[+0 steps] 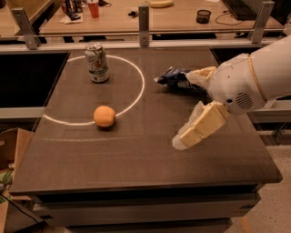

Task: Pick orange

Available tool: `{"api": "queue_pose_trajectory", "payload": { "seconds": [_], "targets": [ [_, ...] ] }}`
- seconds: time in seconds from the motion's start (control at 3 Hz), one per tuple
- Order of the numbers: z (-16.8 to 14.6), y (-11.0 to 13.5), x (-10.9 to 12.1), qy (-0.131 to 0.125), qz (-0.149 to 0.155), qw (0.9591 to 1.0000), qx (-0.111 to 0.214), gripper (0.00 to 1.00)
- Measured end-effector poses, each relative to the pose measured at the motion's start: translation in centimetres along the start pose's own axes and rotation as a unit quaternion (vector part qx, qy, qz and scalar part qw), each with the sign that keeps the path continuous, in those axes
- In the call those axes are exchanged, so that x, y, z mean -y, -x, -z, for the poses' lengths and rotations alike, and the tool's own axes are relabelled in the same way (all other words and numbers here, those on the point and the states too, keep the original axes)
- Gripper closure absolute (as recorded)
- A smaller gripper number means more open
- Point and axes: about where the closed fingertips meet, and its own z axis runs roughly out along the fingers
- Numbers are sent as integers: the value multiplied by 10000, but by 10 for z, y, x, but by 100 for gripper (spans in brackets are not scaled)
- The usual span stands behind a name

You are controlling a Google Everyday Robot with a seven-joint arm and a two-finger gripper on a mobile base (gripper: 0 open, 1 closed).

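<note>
The orange (104, 116) is a small round fruit resting on the dark table (136, 159), on the white painted arc at the left of centre. My gripper (181, 142) hangs at the right of the table, its cream-coloured fingers pointing down and left. It is well to the right of the orange and a little nearer the front edge. It holds nothing.
A green-and-white soda can (97, 62) stands upright at the back left inside the white circle. A crumpled blue bag (174, 77) lies at the back right, partly behind my arm. A cardboard box (9, 150) sits on the floor at the left. A wooden desk (118, 13) with clutter runs behind.
</note>
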Motion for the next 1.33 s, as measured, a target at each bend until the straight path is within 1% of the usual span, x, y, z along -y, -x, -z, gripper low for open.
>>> {"api": "queue_pose_trajectory", "payload": {
  "seconds": [0.33,0.67,1.0,1.33],
  "targets": [
    [-7,12,-4,240,114,9964,803,0],
    [-7,12,-4,240,115,9964,803,0],
    [-17,16,-7,124,-175,9948,991,0],
    [-38,22,-11,-259,-537,9917,1136,0]
  ]
}}
